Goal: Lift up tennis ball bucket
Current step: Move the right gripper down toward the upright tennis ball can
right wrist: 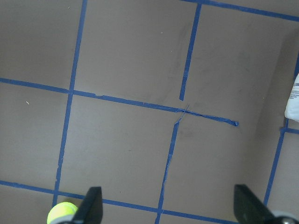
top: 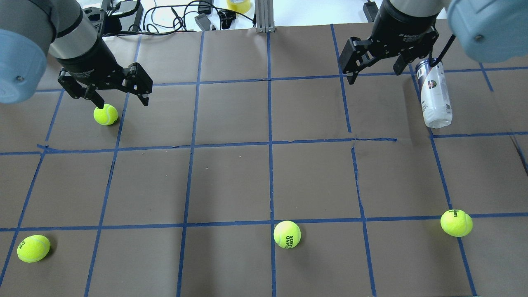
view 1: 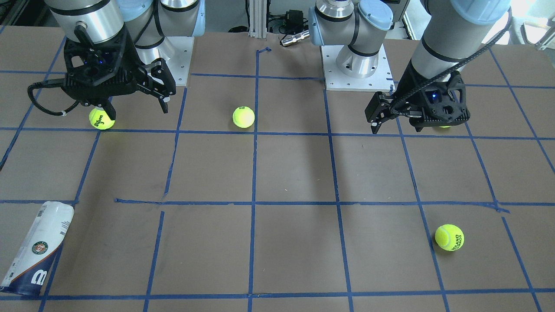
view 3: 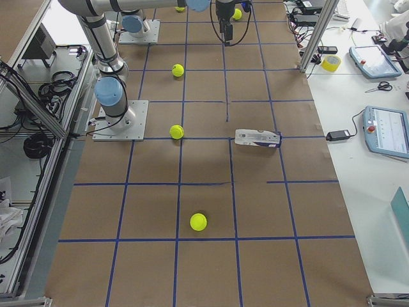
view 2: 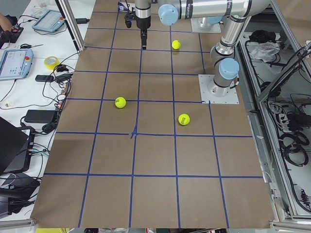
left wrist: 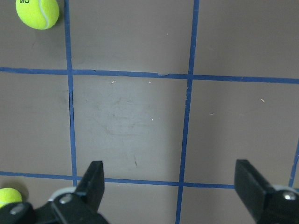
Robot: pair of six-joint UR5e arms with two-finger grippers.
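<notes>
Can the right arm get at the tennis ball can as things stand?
Probably yes. The tennis ball can lies on its side in the open, nothing beside it, and the right gripper hangs open and empty with no obstacle between them.

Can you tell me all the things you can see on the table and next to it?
tennis ball bucket: one, white with a navy end, lying on its side at the table's far right
tennis balls: five, yellow-green; one far left, three nearer the robot at left, middle and right, one farther right
table: one, brown with a blue tape grid
tape roll: one, yellow, on the white side bench
control tablets: two, grey with blue screens, on the side bench
left gripper: one, black, open and holding nothing, above the table's left side
right gripper: one, black, open and holding nothing, above the table's right side
</notes>
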